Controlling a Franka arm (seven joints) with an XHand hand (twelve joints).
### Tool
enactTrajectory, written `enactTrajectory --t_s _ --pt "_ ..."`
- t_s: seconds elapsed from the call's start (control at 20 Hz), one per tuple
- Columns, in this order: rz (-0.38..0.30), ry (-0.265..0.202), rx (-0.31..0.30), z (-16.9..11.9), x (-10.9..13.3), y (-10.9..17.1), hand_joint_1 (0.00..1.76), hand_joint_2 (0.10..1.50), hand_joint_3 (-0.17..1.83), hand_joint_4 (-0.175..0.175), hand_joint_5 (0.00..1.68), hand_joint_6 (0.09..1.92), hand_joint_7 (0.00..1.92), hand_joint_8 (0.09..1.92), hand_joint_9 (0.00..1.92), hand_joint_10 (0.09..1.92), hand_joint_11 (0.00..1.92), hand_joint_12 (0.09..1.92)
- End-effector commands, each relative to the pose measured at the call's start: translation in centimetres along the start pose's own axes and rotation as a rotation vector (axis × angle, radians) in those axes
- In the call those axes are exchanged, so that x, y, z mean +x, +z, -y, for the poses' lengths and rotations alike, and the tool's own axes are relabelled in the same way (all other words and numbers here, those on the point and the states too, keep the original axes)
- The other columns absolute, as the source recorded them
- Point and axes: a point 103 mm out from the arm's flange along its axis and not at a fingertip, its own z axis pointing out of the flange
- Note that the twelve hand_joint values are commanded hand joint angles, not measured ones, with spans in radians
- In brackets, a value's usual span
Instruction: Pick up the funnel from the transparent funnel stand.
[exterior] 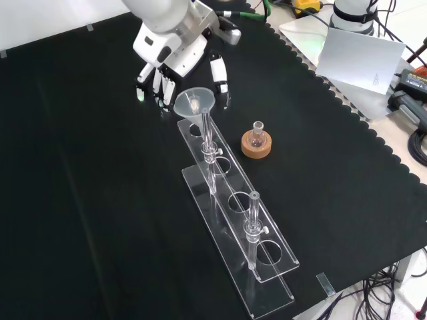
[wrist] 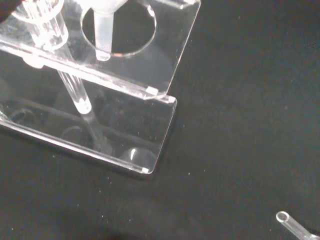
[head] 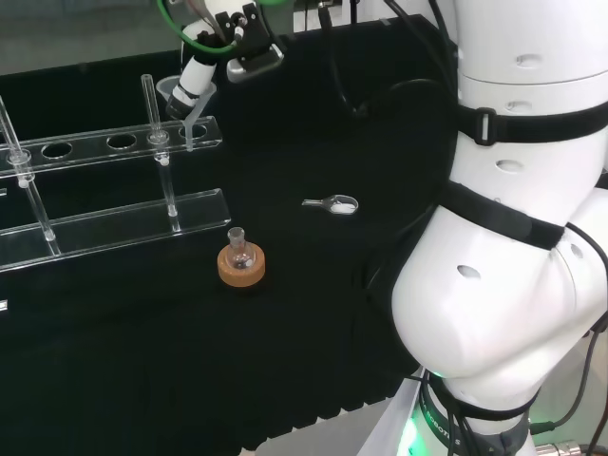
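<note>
Hand: black and white, at the stand's far end, fingers straight and spread either side of the funnel, clasping and lifting it.
Funnel: clear cone, held by the hand, its cone raised clear of the end hole.
Funnel stand: clear acrylic shelf with round holes, on rods.
Flask: small, glass, steadied in a cork ring beside the stand.

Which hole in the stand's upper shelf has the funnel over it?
The end hole nearest the hand, where the funnel is being lifted from the funnel stand; the other holes along the shelf stand empty.
</note>
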Motion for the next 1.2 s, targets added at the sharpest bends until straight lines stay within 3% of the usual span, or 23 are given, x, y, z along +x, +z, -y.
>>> enactTrajectory --t_s 0.05,0.45,0.7,1.2 --pt "0.002 0.010 -0.030 0.9 -0.4 -1.1 0.78 0.76 0.02 0.018 0.82 0.13 1.13 0.38 0.64 0.44 0.00 0.74" --pt "0.012 0.024 -0.058 2.3 -0.6 -2.6 0.79 0.76 0.02 0.018 0.82 0.14 1.14 0.38 0.64 0.44 0.00 0.75" --pt "0.019 0.009 -0.093 3.1 -0.1 -4.4 0.79 0.76 0.02 0.017 0.82 0.14 1.14 0.38 0.64 0.43 0.00 0.75" --pt "0.028 0.009 -0.081 3.3 -0.5 -4.7 0.79 0.76 0.02 0.019 0.83 0.15 1.15 0.38 0.64 0.43 0.00 0.76"
